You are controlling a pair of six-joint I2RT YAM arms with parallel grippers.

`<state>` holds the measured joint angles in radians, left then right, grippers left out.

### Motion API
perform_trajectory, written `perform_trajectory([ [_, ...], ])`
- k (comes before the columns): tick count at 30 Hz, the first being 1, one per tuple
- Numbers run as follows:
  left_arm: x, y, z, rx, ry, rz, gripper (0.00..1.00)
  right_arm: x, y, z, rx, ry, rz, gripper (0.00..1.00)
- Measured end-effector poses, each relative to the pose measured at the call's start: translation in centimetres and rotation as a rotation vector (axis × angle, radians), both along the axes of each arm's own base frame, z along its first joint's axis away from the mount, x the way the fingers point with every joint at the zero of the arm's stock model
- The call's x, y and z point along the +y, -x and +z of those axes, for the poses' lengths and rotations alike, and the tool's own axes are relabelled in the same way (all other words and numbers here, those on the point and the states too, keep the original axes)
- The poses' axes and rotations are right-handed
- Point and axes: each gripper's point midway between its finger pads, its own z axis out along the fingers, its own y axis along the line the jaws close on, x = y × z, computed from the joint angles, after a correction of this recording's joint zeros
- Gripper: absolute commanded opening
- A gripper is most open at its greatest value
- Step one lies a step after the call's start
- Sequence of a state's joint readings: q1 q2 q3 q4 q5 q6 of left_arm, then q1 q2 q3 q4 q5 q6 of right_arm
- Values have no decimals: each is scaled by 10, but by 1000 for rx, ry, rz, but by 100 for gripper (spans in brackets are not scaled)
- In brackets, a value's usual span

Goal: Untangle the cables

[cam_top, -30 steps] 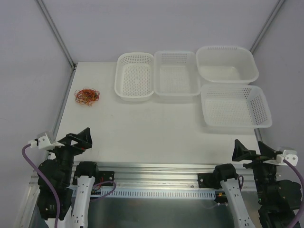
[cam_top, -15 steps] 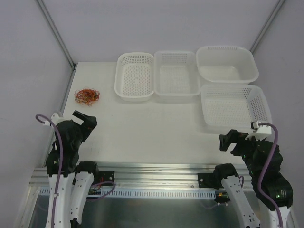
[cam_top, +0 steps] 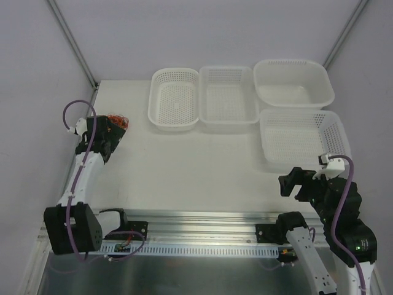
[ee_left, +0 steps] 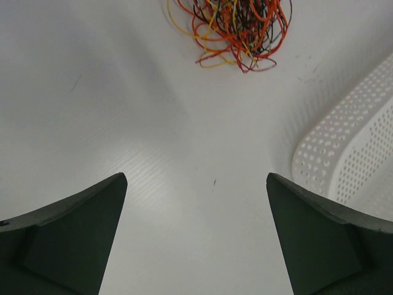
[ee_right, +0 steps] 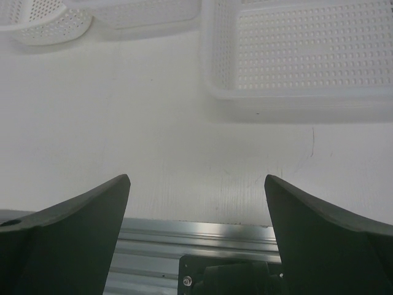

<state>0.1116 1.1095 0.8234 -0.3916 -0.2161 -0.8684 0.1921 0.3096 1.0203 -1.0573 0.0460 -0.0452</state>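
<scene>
The cables (cam_top: 119, 121) are one small tangled clump of thin orange, red, yellow and black wires on the white table (cam_top: 196, 166) at the far left. In the left wrist view the cables (ee_left: 236, 27) lie at the top edge. My left gripper (cam_top: 115, 134) hovers just in front of the clump and covers part of it from above. Its jaws (ee_left: 195, 178) are open and empty, and the clump lies beyond the fingertips, apart from them. My right gripper (cam_top: 291, 183) is open and empty over the table's near right edge (ee_right: 196, 178).
Four empty white perforated baskets stand at the back and right: one (cam_top: 175, 98) nearest the cables, a second (cam_top: 228, 95), a third (cam_top: 293, 83) and a fourth (cam_top: 304, 136). The first basket's corner (ee_left: 350, 153) is right of my left fingers. A metal rail (cam_top: 196, 218) runs along the near edge.
My left arm has stretched forward from the near left edge up to the cable clump. The right arm has sunk and come forward a little. Both grippers stay open.
</scene>
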Motion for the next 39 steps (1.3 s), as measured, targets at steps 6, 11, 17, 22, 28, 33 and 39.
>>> perform_trajectory([
  [6,37,-56,-27,57,27,94,99,8,2,-1,-16,-24,43,97],
  [11,57,-106,-45,72,42,110,99,14,3,-5,-30,-41,77,97],
  [17,67,-148,-74,107,44,102,93,19,0,-13,-2,-46,97,97],
  [22,68,-152,-107,174,51,91,70,23,-10,-18,52,-40,105,97],
  [28,60,-154,-106,172,72,32,11,26,-14,-22,86,-37,123,97],
  [33,46,-141,-111,188,75,-55,0,31,-12,-22,87,-46,154,97],
  [39,-6,-111,-105,220,74,-231,0,53,-5,-26,113,-108,269,97],
])
